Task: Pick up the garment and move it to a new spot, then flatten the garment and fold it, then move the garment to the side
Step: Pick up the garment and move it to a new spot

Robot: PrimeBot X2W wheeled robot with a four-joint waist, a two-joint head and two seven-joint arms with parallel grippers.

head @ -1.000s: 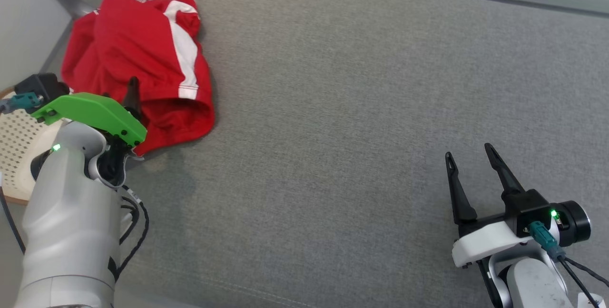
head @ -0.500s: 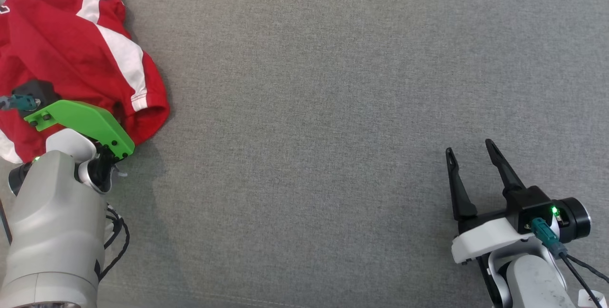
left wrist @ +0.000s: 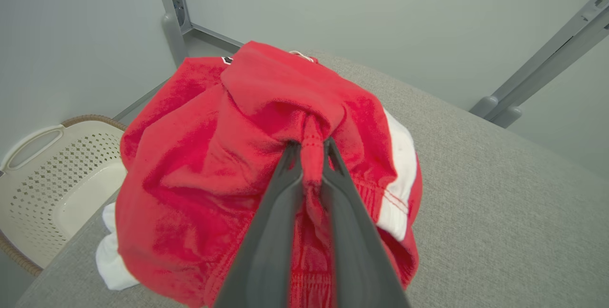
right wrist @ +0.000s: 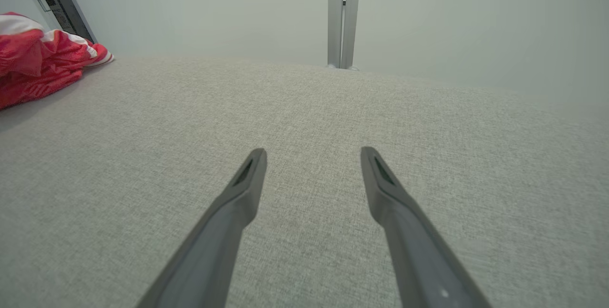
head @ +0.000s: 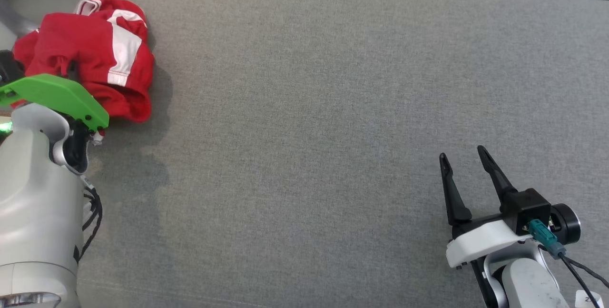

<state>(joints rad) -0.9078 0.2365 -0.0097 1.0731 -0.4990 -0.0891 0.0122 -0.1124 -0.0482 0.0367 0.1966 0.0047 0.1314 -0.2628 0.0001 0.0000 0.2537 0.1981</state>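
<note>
Grey fabric surface (head: 333, 108), pale walls (right wrist: 190, 13) behind, red garment (head: 57, 41) at corner

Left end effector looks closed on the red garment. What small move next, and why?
Probably lift the left end effector a little, straight up. Its fingers pinch a fold of the red garment, which sits bunched at the far left corner of the grey surface; lifting should free it before carrying it toward the middle.

A bunched red garment (head: 95, 55) with white stripes lies at the grey counter's (head: 309, 108) far left corner. The left arm's (head: 33, 193) green cover (head: 52, 94) overlaps its near edge. The right gripper (head: 463, 153) shows lower right, fingers apart, holding nothing.
</note>
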